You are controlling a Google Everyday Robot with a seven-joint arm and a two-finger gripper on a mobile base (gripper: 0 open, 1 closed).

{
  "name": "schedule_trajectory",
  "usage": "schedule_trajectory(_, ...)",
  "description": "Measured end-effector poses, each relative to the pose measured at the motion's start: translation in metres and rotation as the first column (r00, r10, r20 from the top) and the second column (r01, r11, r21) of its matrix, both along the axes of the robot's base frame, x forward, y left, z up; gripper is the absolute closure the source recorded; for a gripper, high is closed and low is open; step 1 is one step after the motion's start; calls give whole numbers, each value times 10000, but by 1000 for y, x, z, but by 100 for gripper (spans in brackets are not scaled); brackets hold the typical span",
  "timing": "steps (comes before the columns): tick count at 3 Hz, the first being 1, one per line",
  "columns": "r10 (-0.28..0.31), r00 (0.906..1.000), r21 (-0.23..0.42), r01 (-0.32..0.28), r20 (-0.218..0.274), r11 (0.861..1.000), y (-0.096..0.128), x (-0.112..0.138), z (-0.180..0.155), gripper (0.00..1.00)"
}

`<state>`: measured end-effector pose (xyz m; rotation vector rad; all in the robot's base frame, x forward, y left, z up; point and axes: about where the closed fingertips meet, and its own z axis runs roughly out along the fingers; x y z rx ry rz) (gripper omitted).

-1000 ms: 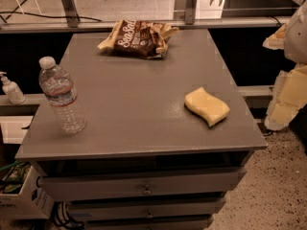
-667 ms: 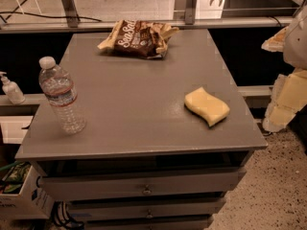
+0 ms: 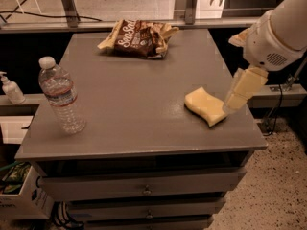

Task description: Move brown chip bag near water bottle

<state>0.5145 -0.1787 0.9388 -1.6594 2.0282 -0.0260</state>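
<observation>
The brown chip bag [image 3: 139, 38] lies crinkled at the far middle of the grey table [image 3: 134, 104], its white lettering facing up. The water bottle [image 3: 61, 96] stands upright near the table's front left corner, white cap on top. My gripper [image 3: 240, 92] hangs from the white arm [image 3: 278, 37] at the table's right edge, just right of the yellow sponge. It is far from both the bag and the bottle and holds nothing that I can see.
A yellow wavy sponge [image 3: 205, 106] lies on the right side of the table, next to my gripper. A small white pump bottle [image 3: 10, 88] stands on a ledge to the left. Drawers [image 3: 144, 188] sit under the tabletop. A box [image 3: 14, 186] is at the lower left.
My arm has swung in from the right towards the table; the gripper now hangs over the right edge beside the sponge. Bag, bottle and sponge have not moved.
</observation>
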Motion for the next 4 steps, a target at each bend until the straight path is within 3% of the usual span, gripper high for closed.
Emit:
schedule_trajectory(1, -148, 9956, 825, 72, 920, 9966, 30, 54, 4, 0)
schedule_trajectory(2, -942, 9852, 1913, 658, 1432, 9793, 59, 103, 12, 0)
schedule_trajectory(3, -941, 9852, 1912, 657, 1432, 9793, 59, 103, 12, 0)
schedule_trajectory(4, -1122, 9807, 2357, 725, 1598, 9691, 63, 110, 9, 0)
